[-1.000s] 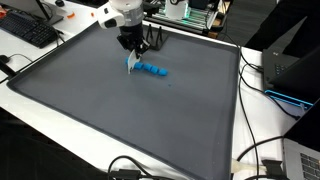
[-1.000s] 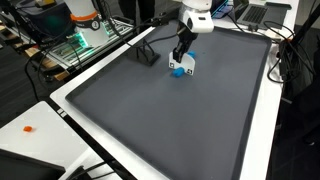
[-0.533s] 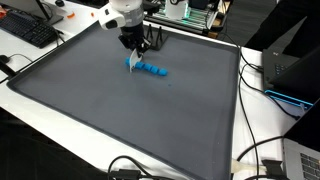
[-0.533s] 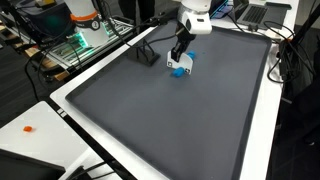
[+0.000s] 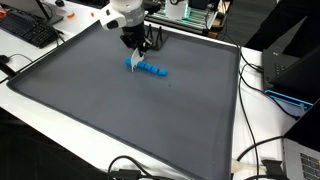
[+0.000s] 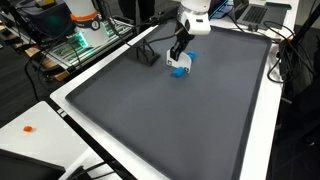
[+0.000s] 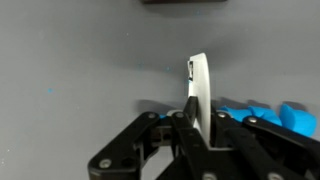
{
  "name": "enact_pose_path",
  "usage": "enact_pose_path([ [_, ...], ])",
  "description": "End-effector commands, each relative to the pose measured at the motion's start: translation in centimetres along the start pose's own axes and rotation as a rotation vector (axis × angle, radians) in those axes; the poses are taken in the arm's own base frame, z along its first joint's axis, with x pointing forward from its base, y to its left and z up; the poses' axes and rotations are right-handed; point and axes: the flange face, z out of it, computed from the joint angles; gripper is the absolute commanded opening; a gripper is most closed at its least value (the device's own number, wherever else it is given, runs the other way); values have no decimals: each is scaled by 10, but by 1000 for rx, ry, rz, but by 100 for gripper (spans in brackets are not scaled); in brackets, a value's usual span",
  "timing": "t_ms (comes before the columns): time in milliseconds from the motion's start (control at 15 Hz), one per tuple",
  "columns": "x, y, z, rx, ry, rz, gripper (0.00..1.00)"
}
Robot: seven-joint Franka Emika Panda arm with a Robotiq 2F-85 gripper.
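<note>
Grips a thin white flat piece (image 7: 199, 88) on edge between the gripper (image 7: 197, 120) fingers, pinched down as far as that thin piece allows and holding nothing else. Hangs low over the dark grey mat (image 5: 120, 120), right at one end of a blue knobbly strip (image 5: 153, 70) lying flat there, as in both exterior views. Seems to have the pick-up done and the letting-go not yet; cannot tell whether the piece's lower edge touches mat or strip.
</note>
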Motion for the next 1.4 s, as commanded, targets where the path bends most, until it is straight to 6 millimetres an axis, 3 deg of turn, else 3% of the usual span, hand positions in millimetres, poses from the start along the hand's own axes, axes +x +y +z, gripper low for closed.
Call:
enact_pose_path([
  [0, -13, 4, -7, 11, -5, 47, 2],
  [333, -31, 9, -38, 25, 48, 117, 2],
  [733, -66, 10, -70, 122, 93, 383, 2],
  [1000, -91, 7, -77, 162, 77, 593, 2],
  [1333, -119, 4, -71, 224, 43, 848, 2],
])
